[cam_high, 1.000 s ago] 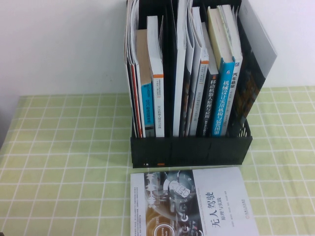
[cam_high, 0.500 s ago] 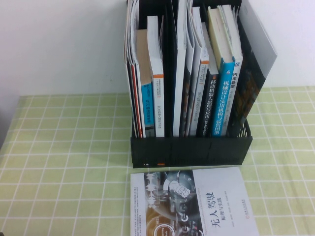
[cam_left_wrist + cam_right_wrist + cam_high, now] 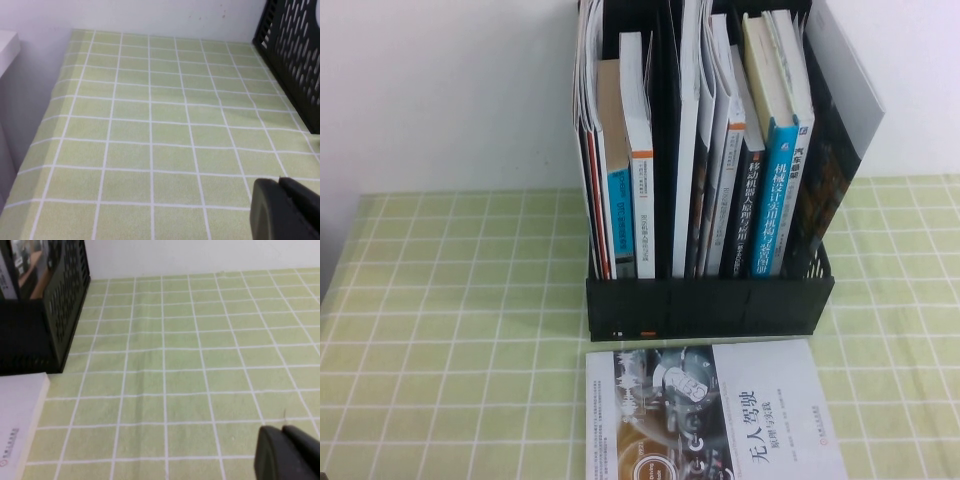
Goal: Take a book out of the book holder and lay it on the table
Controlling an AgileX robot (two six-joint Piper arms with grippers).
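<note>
the book (image 3: 712, 412) lies flat on the table (image 3: 450, 330) at the holder's (image 3: 708, 305) 6 o'clock (just beside); left gripper (image 3: 286, 209) and right gripper (image 3: 286, 452) clenched, over bare cloth.

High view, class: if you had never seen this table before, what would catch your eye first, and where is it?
The black book holder, crammed with upright books, stands at the back of the table by the wall. In front of it the book lies flat, cover up. The left gripper and right gripper show only in their wrist views, fingertips together over bare cloth out to either side.
</note>
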